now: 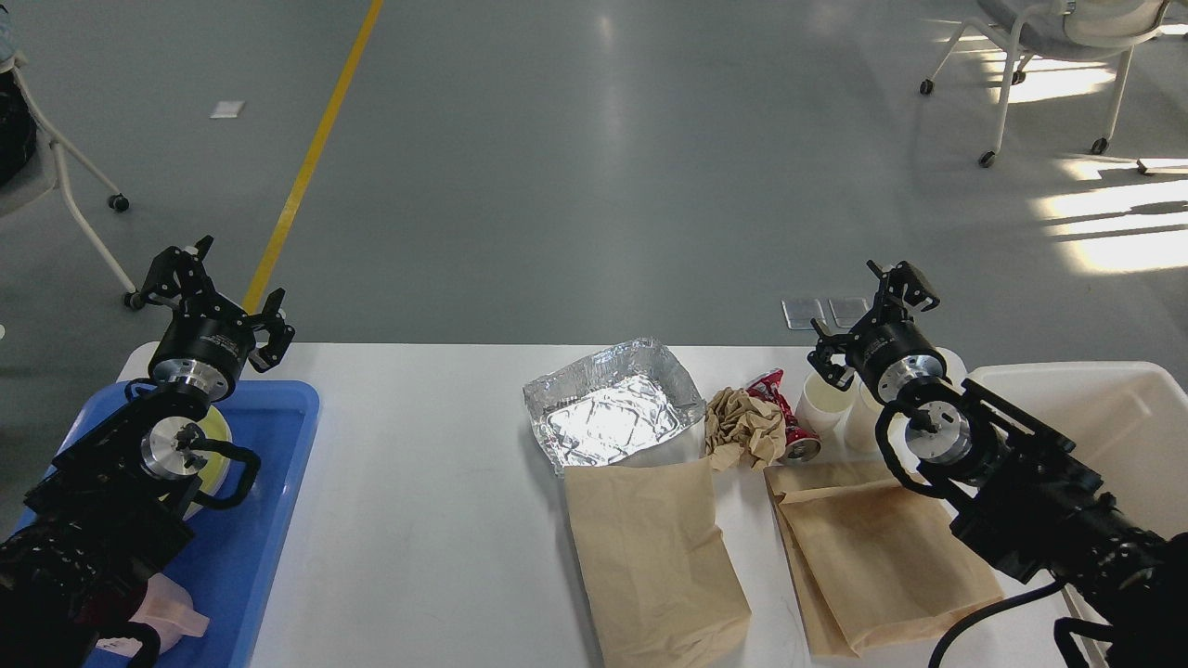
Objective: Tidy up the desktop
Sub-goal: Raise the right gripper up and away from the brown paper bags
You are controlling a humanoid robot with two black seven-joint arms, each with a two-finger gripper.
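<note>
Pincer, right (pixel 872 311): right of centre, fingers spread, empty, raised above the white cups (pixel 824 403).
Pincer, left (pixel 215 297): far left, released, empty, over the blue tray (pixel 278 482).
Clutter: crushed red can (pixel 789 422), crumpled paper (pixel 742 429), foil tray (pixel 613 413), two brown bags (pixel 650 547) packed close mid-frame.
Desktop (pixel 418 520): white surface across the lower frame; white bin (pixel 1095 427) at its right edge.
Risk: the right arm, if lowered, could topple the cups; they stand just beside the can.
</note>
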